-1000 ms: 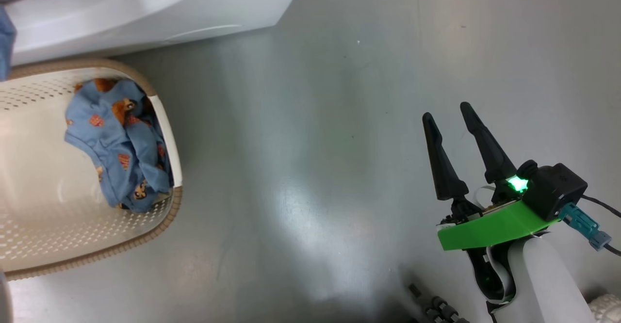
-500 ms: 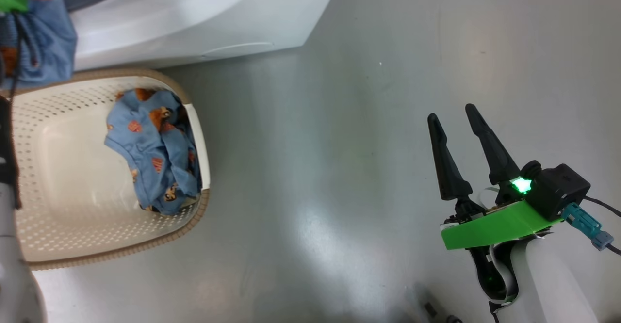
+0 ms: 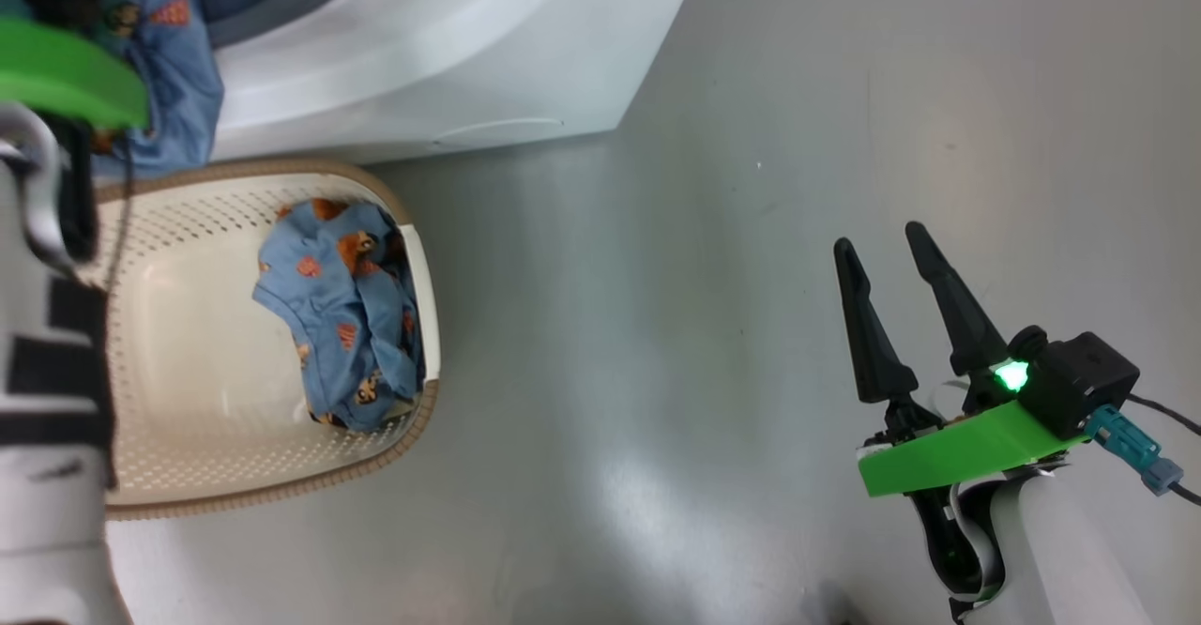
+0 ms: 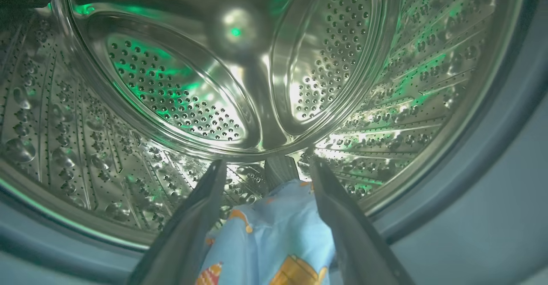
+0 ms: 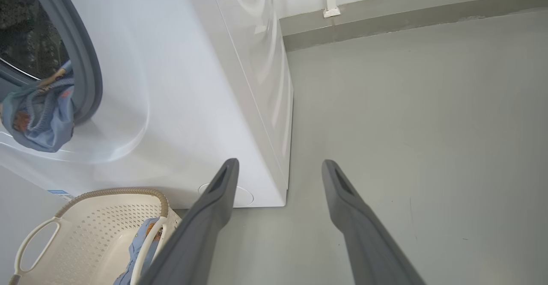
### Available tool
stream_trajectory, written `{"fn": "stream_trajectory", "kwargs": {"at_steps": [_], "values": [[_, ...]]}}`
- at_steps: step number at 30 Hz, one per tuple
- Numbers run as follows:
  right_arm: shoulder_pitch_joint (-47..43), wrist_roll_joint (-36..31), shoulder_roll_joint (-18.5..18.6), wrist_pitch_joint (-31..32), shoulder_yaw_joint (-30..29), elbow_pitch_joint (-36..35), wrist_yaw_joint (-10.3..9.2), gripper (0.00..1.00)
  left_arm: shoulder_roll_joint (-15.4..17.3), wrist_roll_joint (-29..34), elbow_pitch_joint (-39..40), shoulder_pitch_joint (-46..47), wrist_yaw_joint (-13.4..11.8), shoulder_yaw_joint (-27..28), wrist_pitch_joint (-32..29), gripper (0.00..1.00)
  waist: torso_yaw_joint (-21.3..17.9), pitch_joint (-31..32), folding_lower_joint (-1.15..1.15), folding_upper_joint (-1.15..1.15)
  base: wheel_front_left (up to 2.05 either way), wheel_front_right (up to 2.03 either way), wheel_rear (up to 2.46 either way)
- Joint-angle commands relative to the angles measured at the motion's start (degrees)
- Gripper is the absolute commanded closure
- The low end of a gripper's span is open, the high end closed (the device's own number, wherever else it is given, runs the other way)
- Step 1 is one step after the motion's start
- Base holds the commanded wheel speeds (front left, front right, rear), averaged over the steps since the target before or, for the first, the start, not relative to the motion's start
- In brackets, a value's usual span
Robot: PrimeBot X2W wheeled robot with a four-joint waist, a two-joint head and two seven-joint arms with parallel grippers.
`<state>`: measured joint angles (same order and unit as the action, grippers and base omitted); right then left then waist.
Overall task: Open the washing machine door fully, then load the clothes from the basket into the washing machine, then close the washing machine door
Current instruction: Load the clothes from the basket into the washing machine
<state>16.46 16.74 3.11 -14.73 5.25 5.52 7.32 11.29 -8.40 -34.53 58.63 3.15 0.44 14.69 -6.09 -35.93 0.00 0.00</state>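
The left pincer (image 4: 267, 165) is open wide at the round hole of the washing machine (image 3: 469, 43). One blue piece of the clothes (image 4: 274, 233) lies loose between its fingers, over the hole's bottom edge. The right pincer (image 3: 878, 240) is open and empty. More clothes (image 3: 342, 334) sit at the right end of the basket (image 3: 281, 503). I think loading is the step now, and next comes reaching down for that pile. The blue sticker (image 5: 58, 193) is too small to read.

My head camera looks steeply down on the basket (image 3: 188, 343). My left wrist camera peers close into the drum (image 4: 171, 105); my right faces the washing machine (image 5: 180, 105), basket included.
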Motion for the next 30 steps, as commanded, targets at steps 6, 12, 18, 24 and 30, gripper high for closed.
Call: {"fn": "stream_trajectory", "kwargs": {"at_steps": [6,12,18,24,30], "values": [[-2.3,-0.3,-0.2,-0.3,1.0,-0.2,0.17,0.00,0.9,-0.5,6.4,-8.2,-0.9,0.0,0.3,0.00,1.4,4.3,0.00,0.00,0.00,0.00,0.00],[-3.4,-0.6,-0.2,-0.3,0.7,0.4,0.17,0.00,0.0,-1.6,11.0,-15.0,-2.0,0.2,-0.1,0.00,2.5,6.9,0.00,0.00,0.00,0.00,0.00],[-3.4,-0.6,-0.2,-0.3,1.0,0.4,0.17,0.00,-0.2,-2.6,14.5,-21.0,-3.5,1.4,-0.1,0.00,2.7,7.3,0.00,0.00,0.00,0.00,0.00],[-3.3,-0.6,-0.2,-0.3,1.3,0.3,0.17,0.00,-0.4,-3.5,16.8,-26.2,-4.5,2.5,0.0,0.00,2.6,7.1,0.00,0.00,0.00,0.00,0.00],[-3.3,-0.6,-0.2,-0.3,1.2,0.3,0.17,0.00,-0.7,-4.0,19.4,-32.4,-5.4,3.3,0.1,0.00,2.5,7.1,0.00,0.00,0.00,0.00,0.00]]}}
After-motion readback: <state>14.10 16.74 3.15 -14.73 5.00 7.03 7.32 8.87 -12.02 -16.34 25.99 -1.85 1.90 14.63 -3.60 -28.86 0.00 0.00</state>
